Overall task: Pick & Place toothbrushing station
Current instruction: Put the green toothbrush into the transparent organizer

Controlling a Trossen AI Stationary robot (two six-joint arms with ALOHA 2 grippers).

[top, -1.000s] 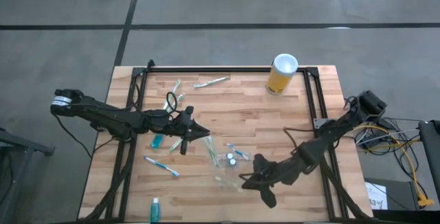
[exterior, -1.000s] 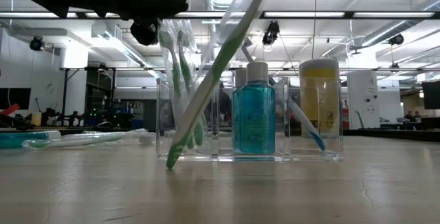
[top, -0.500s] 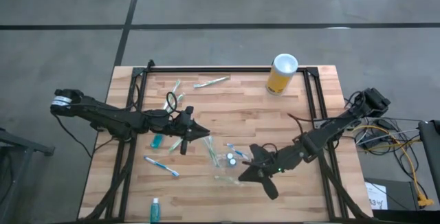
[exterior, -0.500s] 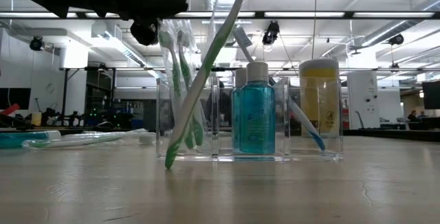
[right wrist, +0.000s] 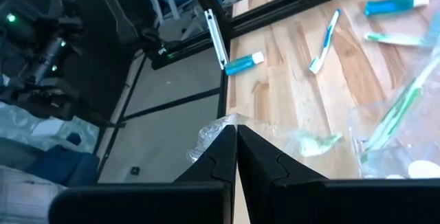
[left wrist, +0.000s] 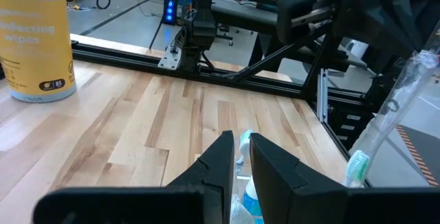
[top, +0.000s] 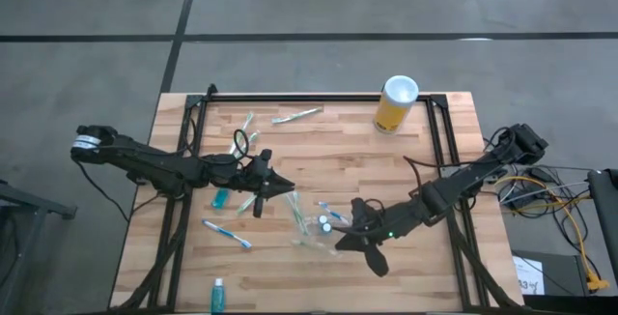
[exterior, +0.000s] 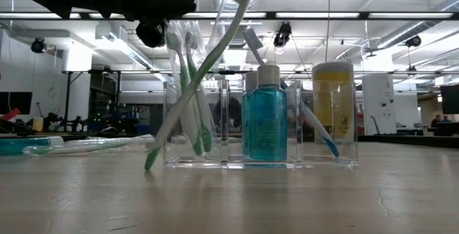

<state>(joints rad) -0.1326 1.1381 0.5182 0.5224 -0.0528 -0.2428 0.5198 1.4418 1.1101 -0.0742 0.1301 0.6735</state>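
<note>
Now clamped shut, right gripper [top: 340, 247] at about 5 o'clock on the table [top: 386, 170], pinching the crinkled clear wrapper of a white-green toothbrush [exterior: 197, 77]. Leans tilted across the front of the clear holder [exterior: 323, 144], green head down at the tabletop, handle up.

Sits near table centre, toward 6 o'clock, between the two grippers. Carries green brushes [exterior: 188, 90] in one end compartment, two teal bottles [exterior: 264, 123] with white caps in the middle one, and a white-blue brush [exterior: 315, 130] in the other end.

Hangs over the holder from 9 o'clock: left gripper [top: 287, 190]; cannot tell whether its jaws grip anything.

Lie loose on the wood: a white-blue toothbrush [top: 228, 233] at 8 o'clock, a teal tube [top: 218, 294] at 7 o'clock by the edge, a white-green brush [top: 296, 115] at 12 o'clock. Stands at 1 o'clock: a yellow canister [top: 396, 104].
</note>
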